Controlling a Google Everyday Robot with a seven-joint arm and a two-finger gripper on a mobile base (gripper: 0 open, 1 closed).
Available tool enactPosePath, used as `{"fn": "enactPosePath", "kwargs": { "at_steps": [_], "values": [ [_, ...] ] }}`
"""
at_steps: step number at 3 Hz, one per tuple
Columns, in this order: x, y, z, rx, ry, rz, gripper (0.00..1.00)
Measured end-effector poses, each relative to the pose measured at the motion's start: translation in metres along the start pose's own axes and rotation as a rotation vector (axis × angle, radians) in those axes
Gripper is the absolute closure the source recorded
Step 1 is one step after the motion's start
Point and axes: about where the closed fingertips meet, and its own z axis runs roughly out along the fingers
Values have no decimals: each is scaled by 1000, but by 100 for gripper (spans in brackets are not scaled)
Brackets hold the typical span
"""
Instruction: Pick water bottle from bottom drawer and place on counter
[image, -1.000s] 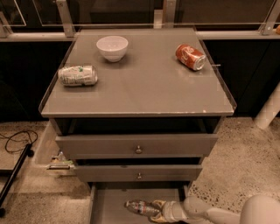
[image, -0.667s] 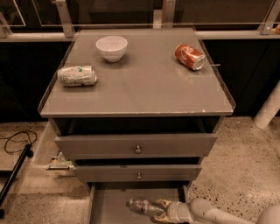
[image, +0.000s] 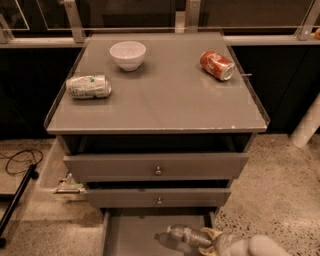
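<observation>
The water bottle (image: 181, 235), clear plastic with a red-and-white label, is held on its side above the open bottom drawer (image: 131, 235) at the lower edge of the view. My gripper (image: 209, 240) reaches in from the lower right, and its fingers are closed around the bottle's right end. The arm's pale wrist runs off the bottom right corner. The grey counter (image: 165, 100) is the cabinet top above the drawers.
On the counter are a white bowl (image: 128, 54), a crushed silver-green can (image: 89, 86) and a red soda can (image: 217, 65). The two upper drawers (image: 158, 167) stand slightly pulled out. A black cable and stand (image: 17, 175) lie on the floor at left.
The bottle and my gripper have shifted a little to the right and up from the bottom drawer. The arm has drawn back toward the lower right corner.
</observation>
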Motion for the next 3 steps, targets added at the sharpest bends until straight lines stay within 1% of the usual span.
{"fn": "enactPosePath", "kwargs": {
  "at_steps": [1,2,3],
  "values": [
    [-32,3,-72,15,50,-71,100],
    [-71,2,-139,12,78,-122,100],
    [-107,-28,-209,22,102,-194,100]
  ]
}}
